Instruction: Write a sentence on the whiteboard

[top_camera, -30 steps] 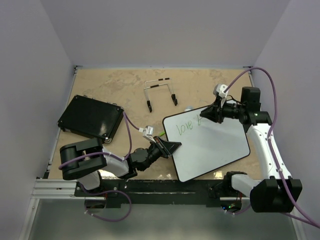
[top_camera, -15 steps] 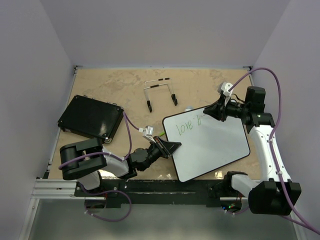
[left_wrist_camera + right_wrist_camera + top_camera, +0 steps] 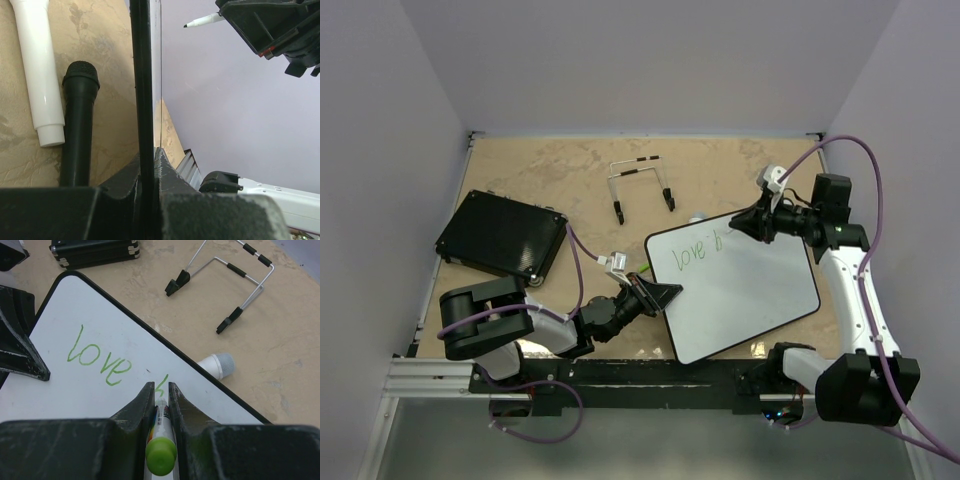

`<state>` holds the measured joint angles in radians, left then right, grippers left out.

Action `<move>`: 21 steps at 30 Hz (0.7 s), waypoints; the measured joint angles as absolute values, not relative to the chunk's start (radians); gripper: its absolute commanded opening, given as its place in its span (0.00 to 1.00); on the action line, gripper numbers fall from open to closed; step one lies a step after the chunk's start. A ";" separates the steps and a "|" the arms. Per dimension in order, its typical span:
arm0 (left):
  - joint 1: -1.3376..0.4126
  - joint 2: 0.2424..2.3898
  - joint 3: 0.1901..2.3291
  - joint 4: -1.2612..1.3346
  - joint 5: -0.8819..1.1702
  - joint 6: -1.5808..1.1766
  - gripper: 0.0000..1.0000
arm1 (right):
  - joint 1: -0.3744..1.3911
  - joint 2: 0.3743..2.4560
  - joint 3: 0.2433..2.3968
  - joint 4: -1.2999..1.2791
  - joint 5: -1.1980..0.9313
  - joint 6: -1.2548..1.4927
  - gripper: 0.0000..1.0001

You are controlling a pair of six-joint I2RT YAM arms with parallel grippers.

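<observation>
My left gripper (image 3: 662, 294): clamped shut on the left edge of the whiteboard (image 3: 750, 290); in the left wrist view the board's thin black frame runs straight up between my two fingers.

My right gripper (image 3: 159, 396): closed around a marker (image 3: 161, 450) with its green cap end toward my wrist camera and its tip held clear of the board.

Whiteboard: lies on the right half of the table (image 3: 550, 175), turned at an angle, its long side slanting from the near left to the far right.

Sentence (image 3: 97, 359): green handwriting near the board's far left corner. The word "love" is readable, and beside it is one further green letter. The rest of the board is bare white.

White microphone (image 3: 218, 365): on the table just beyond the board's far edge, grey mesh head pointing away from the board.

Black microphone (image 3: 78, 115): seen by my left wrist camera, lying alongside the white one.

Wire stand (image 3: 640, 182): further back on the table, apart from the board.

Black case (image 3: 502, 236): on the left side of the table, well apart from the board.
</observation>
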<state>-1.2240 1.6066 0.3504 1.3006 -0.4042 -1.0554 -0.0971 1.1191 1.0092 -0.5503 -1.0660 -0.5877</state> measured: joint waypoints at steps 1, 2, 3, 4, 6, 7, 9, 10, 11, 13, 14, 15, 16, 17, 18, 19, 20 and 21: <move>-1.224 1.607 0.350 1.301 -0.404 -1.055 0.00 | -0.099 1.119 1.009 -0.553 -1.066 -0.588 0.00; -1.224 1.607 0.350 1.301 -0.404 -1.055 0.00 | -0.100 1.119 1.009 -0.553 -1.066 -0.591 0.00; -1.224 1.607 0.350 1.301 -0.404 -1.055 0.00 | -0.102 1.119 1.009 -0.554 -1.066 -0.593 0.00; -1.224 1.607 0.350 1.301 -0.404 -1.055 0.00 | -0.103 1.119 1.009 -0.553 -1.067 -0.595 0.00; -1.224 1.607 0.350 1.301 -0.404 -1.055 0.00 | -0.108 1.120 1.009 -0.553 -1.067 -0.596 0.00; -1.224 1.607 0.350 1.301 -0.404 -1.055 0.00 | -0.110 1.121 1.009 -0.553 -1.068 -0.597 0.00; -1.224 1.607 0.350 1.301 -0.404 -1.055 0.00 | -0.114 1.126 1.008 -0.553 -1.070 -0.601 0.00; -1.224 1.607 0.350 1.301 -0.404 -1.055 0.00 | -0.114 1.129 1.007 -0.553 -1.070 -0.603 0.00; -1.224 1.607 0.350 1.301 -0.404 -1.055 0.00 | -0.115 1.131 1.005 -0.553 -1.071 -0.604 0.00; -1.222 1.607 0.350 1.301 -0.403 -1.055 0.00 | -0.115 1.136 1.003 -0.551 -1.070 -0.603 0.00; -1.221 1.607 0.350 1.301 -0.403 -1.055 0.00 | -0.115 1.138 1.000 -0.545 -1.069 -0.602 0.00; -1.220 1.607 0.350 1.301 -0.402 -1.055 0.00 | -0.116 1.138 0.993 -0.536 -1.068 -0.599 0.00; -1.219 1.607 0.350 1.301 -0.400 -1.055 0.00 | -0.117 1.138 0.988 -0.530 -1.068 -0.596 0.00; -1.219 1.607 0.350 1.301 -0.399 -1.055 0.00 | -0.117 1.139 0.981 -0.521 -1.067 -0.592 0.00; -1.219 1.607 0.350 1.301 -0.399 -1.055 0.00 | -0.117 1.139 0.977 -0.514 -1.066 -0.588 0.00; -1.219 1.607 0.350 1.301 -0.399 -1.055 0.00 | -0.117 1.140 0.971 -0.505 -1.066 -0.582 0.00; -1.219 1.607 0.350 1.301 -0.399 -1.055 0.00 | -0.117 1.144 0.967 -0.493 -1.066 -0.574 0.00; -1.219 1.607 0.350 1.301 -0.398 -1.055 0.00 | -0.117 1.147 0.964 -0.484 -1.065 -0.567 0.00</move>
